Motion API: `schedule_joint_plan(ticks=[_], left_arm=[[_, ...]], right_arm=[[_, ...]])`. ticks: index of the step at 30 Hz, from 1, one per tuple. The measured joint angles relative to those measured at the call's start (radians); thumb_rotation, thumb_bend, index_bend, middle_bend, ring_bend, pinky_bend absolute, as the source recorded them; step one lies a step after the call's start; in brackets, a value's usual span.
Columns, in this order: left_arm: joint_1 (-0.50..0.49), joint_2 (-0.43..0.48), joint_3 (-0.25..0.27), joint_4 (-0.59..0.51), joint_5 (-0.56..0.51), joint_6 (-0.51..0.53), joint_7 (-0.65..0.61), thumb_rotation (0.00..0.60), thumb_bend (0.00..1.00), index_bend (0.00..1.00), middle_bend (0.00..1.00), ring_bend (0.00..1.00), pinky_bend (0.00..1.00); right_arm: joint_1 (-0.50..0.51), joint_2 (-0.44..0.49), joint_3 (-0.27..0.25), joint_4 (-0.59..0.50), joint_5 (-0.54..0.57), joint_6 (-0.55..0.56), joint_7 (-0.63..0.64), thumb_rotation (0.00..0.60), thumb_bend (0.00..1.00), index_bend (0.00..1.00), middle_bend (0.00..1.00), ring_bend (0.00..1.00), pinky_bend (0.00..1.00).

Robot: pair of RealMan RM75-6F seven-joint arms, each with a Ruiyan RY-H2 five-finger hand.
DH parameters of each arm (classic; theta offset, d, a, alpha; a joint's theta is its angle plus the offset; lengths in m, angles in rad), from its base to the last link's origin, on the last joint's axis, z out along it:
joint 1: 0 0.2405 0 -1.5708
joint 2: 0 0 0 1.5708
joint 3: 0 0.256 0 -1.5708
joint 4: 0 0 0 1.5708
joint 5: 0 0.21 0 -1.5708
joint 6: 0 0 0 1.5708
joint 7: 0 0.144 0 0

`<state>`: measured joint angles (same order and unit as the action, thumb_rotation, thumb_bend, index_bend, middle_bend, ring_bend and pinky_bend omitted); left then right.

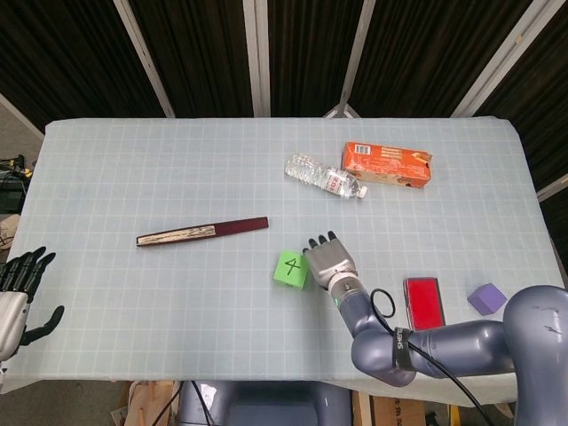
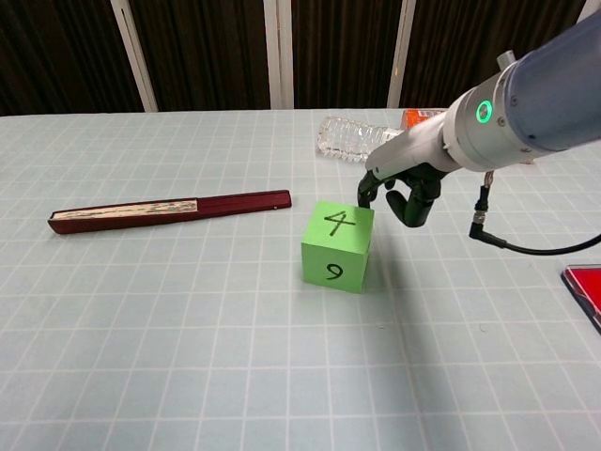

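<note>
A green cube (image 1: 289, 267) (image 2: 336, 246) marked 4 on top and 9 on the front sits near the middle of the table, turned slightly askew. My right hand (image 1: 330, 260) (image 2: 399, 188) is just to its right, with fingers (image 2: 364, 193) hooked downward at the cube's upper right corner, touching or almost touching it; it holds nothing. My left hand (image 1: 16, 293) hangs off the table's near left corner, fingers spread and empty.
A closed dark red fan (image 1: 202, 231) (image 2: 169, 209) lies left of the cube. Further back lie a clear plastic bottle (image 1: 324, 177) (image 2: 352, 138) and an orange box (image 1: 388, 163). A red flat object (image 1: 422, 300) and a purple block (image 1: 486, 298) sit at the near right.
</note>
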<state>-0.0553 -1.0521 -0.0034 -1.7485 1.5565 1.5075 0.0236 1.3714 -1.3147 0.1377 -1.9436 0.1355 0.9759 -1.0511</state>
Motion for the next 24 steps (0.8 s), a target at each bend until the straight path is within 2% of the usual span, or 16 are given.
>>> schedule_joint_plan(ticks=[4, 24], left_arm=[[-0.001, 0.006, 0.014, -0.001, 0.024, -0.004, -0.011, 0.600, 0.44, 0.08, 0.00, 0.00, 0.04], [0.000, 0.002, 0.012, 0.000, 0.023, 0.002, -0.005, 0.600, 0.44, 0.08, 0.00, 0.00, 0.04]], right_arm=[[-0.006, 0.032, -0.018, -0.037, -0.017, -0.019, 0.017, 0.600, 0.94, 0.22, 0.12, 0.09, 0.00], [-0.034, 0.146, -0.116, -0.146, -0.150, -0.116, 0.138, 0.600, 0.94, 0.22, 0.12, 0.09, 0.00]])
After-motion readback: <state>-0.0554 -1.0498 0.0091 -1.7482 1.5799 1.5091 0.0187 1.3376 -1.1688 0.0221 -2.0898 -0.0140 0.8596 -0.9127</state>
